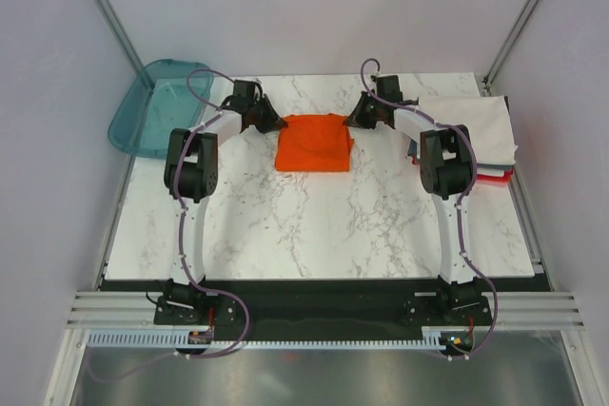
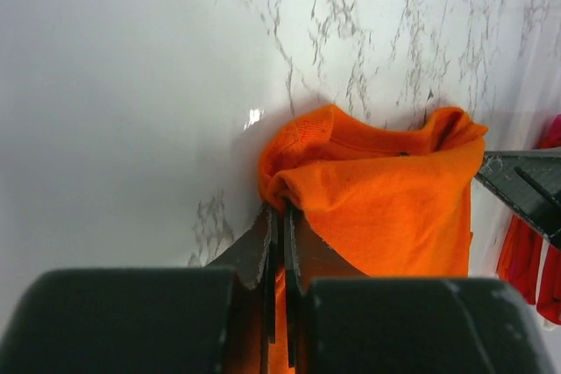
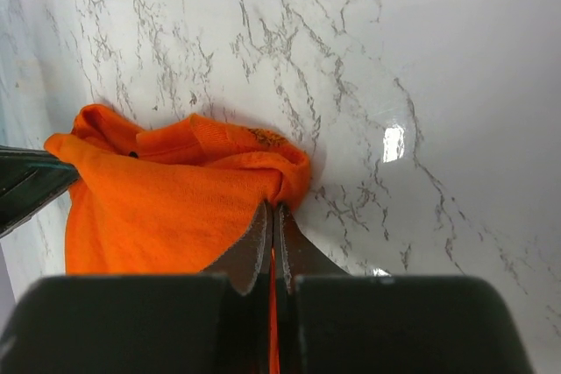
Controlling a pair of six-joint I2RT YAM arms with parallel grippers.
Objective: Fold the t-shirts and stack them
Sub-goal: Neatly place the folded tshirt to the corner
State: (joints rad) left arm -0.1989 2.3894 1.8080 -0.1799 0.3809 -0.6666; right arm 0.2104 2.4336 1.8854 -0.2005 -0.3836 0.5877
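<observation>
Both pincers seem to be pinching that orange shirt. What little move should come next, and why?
Probably raise both together and carry the far edge toward the near one: left pincer and right pincer are each shut on a far corner of the orange t-shirt.

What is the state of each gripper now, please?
Left gripper: closed on the bright orange cloth t-shirt.
Right gripper: closed on the same t-shirt.
</observation>
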